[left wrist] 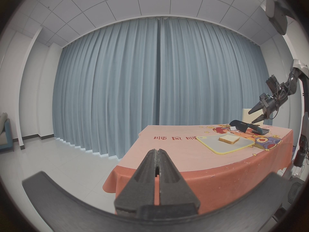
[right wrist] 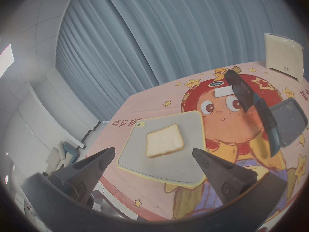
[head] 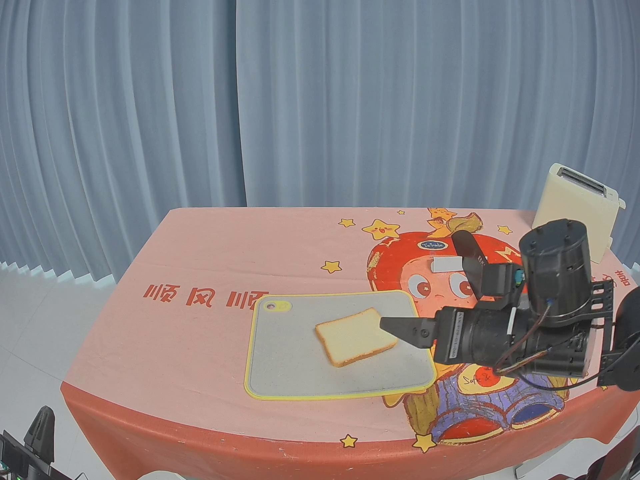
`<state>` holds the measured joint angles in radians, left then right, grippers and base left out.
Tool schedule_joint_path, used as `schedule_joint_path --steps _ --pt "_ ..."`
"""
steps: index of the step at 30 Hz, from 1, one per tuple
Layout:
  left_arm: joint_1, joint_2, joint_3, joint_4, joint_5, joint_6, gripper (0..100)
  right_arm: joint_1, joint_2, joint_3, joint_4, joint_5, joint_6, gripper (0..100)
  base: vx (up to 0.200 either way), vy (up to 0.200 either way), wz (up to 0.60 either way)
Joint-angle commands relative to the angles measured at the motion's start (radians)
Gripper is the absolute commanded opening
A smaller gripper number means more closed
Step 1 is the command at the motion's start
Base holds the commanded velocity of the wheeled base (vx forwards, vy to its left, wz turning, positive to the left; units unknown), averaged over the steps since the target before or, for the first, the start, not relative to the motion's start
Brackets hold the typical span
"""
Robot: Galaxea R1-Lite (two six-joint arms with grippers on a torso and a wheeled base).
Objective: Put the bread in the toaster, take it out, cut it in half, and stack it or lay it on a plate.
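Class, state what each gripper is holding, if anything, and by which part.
Nothing is held. The right gripper is open and empty; the left gripper is shut on nothing.

bread (head: 355,345): soft porous crumb, browner crust | cutting board (head: 287,361): matt grey plast., sm. | tablecloth (head: 200,255): printed cloth, matt | toaster (head: 577,211): sm. cream plast., slight sheen | knife (right wrist: 239,87): matt blk blade | tray (right wrist: 288,121): dark speckled, matt | curtain (head: 320,88): pleated cloth, matt

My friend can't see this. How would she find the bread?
Start at the pink table. Near its front lies a grey cutting board with a yellow rim. The bread is the only thing on it, a pale square slice.
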<state>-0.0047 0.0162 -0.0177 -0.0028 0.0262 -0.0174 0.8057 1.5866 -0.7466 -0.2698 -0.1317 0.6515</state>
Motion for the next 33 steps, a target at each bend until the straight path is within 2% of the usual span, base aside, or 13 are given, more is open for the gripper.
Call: schedule_joint_path --steps 1,2,6,10,13,16,19,25,29,33 --pt "0.000 -0.001 0.018 0.000 -0.006 0.005 0 -0.040 -0.091 0.009 0.018 -0.003 -0.012 100 0.000 0.000 0.00" --pt "0.000 -0.001 0.018 0.000 -0.006 0.005 0 -0.040 -0.091 0.009 0.018 -0.003 -0.012 100 0.000 0.000 0.00" --pt "0.000 -0.001 0.018 0.000 -0.006 0.007 0 -0.089 -0.155 0.012 0.124 -0.005 -0.070 100 0.000 0.000 0.00" --pt "0.000 -0.001 0.018 0.000 -0.006 0.007 0 -0.183 -0.204 0.013 0.165 -0.017 -0.205 100 0.000 0.000 0.00" --pt "0.000 -0.001 0.018 0.000 -0.008 0.007 0 -0.293 -0.227 0.010 0.165 -0.031 -0.320 100 0.000 0.000 0.00" --pt "0.000 -0.001 0.018 0.000 -0.008 0.007 0 -0.378 -0.229 0.010 0.164 -0.029 -0.388 100 0.000 0.000 0.00" --pt "0.000 -0.001 0.018 0.000 -0.008 0.007 0 -0.410 -0.224 0.023 0.165 -0.029 -0.394 100 0.000 0.000 0.00" --pt "0.000 -0.004 0.016 0.003 -0.009 0.008 0 -0.408 -0.226 0.070 0.152 -0.029 -0.403 100 0.000 0.000 0.00" --pt "0.000 -0.004 0.018 0.000 -0.008 0.008 0 -0.416 -0.226 0.119 0.147 -0.029 -0.421 100 0.000 0.000 0.00" --pt "0.000 -0.004 0.018 0.000 -0.008 0.008 0 -0.430 -0.209 0.128 0.149 -0.029 -0.452 100 0.000 0.000 0.00"
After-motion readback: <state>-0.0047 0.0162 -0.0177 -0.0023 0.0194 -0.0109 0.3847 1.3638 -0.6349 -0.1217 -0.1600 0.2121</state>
